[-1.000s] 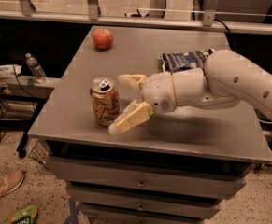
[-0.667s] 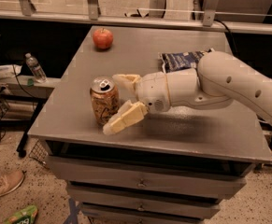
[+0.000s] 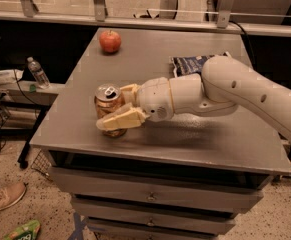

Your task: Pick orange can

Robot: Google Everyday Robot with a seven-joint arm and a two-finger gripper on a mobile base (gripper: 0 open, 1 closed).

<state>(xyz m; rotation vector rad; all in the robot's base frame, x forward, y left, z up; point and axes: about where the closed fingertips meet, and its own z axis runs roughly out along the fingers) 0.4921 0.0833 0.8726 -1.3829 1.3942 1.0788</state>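
Straddling upright orange can (image 3: pixel 109 109), gripper (image 3: pixel 119 106) jaws w/ one each side.

Orange can (image 3: pixel 108 107) on table (image 3: pixel 195 139) front-left, between fingers of gripper (image 3: pixel 121 105); apple (image 3: pixel 110 41) behind; snack bag (image 3: pixel 192 64) back-right.

worktop (image 3: pixel 210 144) was grey, matte | drawers (image 3: pixel 150 196) sat beneath it | floor (image 3: pixel 50 204) was speckled | low shelf (image 3: pixel 15 91) at left held a bottle (image 3: pixel 36 72) | metal posts (image 3: pixel 99 1) stood behind | light was dim, warm | end effector (image 3: pixel 111 107) was at the worktop's front left
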